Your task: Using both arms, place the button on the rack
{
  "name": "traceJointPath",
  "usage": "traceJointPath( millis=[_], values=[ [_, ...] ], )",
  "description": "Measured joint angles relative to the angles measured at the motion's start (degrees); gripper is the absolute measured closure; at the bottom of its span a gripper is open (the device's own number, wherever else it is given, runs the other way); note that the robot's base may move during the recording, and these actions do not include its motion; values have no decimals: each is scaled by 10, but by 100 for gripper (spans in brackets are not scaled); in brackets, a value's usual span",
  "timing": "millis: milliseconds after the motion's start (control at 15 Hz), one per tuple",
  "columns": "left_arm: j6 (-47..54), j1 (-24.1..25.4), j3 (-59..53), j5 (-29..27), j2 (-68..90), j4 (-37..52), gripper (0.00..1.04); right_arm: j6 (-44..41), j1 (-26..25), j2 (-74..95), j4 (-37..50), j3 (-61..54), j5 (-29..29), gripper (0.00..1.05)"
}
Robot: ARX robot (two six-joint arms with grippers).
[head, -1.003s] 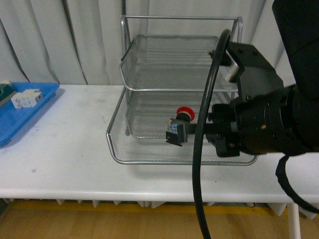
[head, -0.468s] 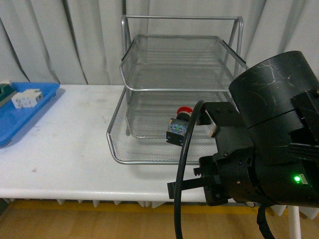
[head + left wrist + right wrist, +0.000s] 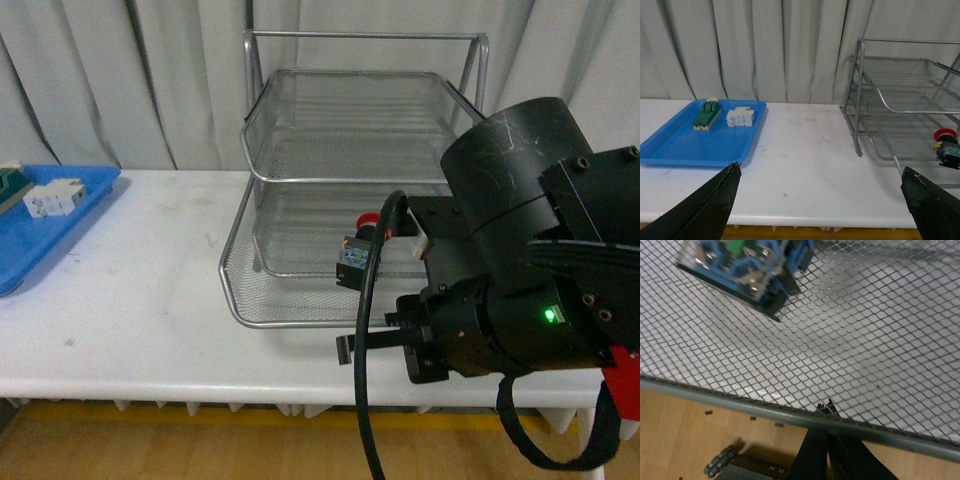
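Far left, the blue tray [image 3: 45,225] runs off the edge of the front view, its white block [image 3: 52,198] clear and its green-and-cream block [image 3: 706,114] barely peeking in there. The left gripper [image 3: 822,200] shows in its wrist view only as two dark fingertips [image 3: 707,212] at the lower corners, spread wide apart with nothing between them. Across the white table [image 3: 140,300] stands the rack [image 3: 360,130], silver mesh, tiers stacked. There's the button [image 3: 362,250] lying in the bottom tier, tipped on its side: red round cap toward the back, black body with bluish-green sides and metal terminals facing forward. The right wrist view catches only its blue underside, cropped at the frame's edge. On the right, the bulky right arm [image 3: 520,290] covers the rack's near right corner; the right gripper [image 3: 827,412] has its black fingers pressed together, empty, outside the rim.
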Motion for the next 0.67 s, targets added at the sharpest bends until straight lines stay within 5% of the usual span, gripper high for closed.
traceJointPath(
  millis=[668],
  values=[
    [0,0,0,0,0,0,7,-2,-45,43,-42,96,9,103]
  ],
)
